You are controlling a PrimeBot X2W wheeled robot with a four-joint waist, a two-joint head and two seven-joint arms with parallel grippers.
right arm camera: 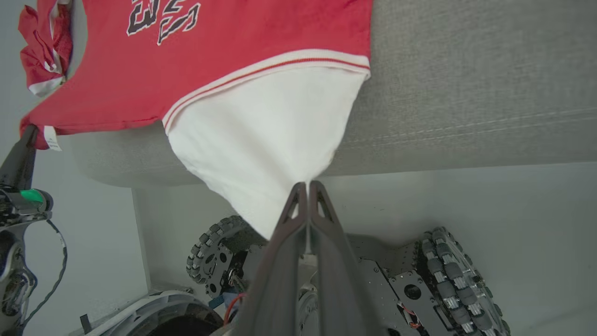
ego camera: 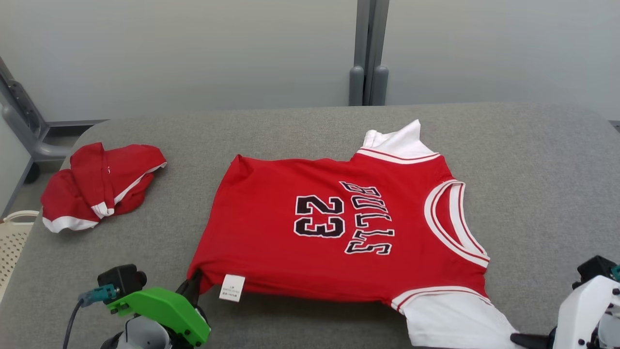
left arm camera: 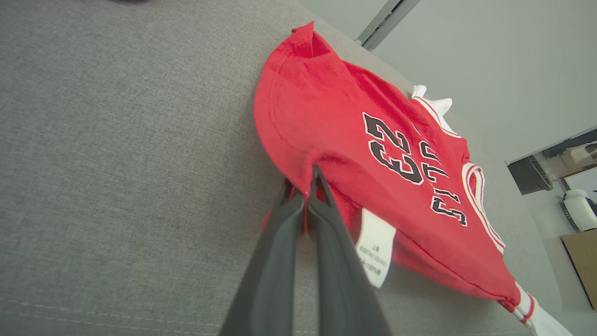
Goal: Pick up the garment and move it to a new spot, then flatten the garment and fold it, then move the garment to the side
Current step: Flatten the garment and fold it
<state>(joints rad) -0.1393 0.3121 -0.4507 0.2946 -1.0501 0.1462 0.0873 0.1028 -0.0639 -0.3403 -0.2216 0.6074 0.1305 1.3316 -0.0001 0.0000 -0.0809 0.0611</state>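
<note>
Crumpled red cloth point(ego camera: 104, 182) lies L of jersey point(ego camera: 271, 194), well apart.

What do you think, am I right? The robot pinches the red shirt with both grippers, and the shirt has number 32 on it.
Not quite. The red shirt has number 23 on it, not 32, as the head view shows. The rest holds: the left gripper pinches its bottom corner and the right gripper pinches its white sleeve.

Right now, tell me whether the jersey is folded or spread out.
Spread, not folded: the jersey lies open on the grey surface, number showing.
</note>
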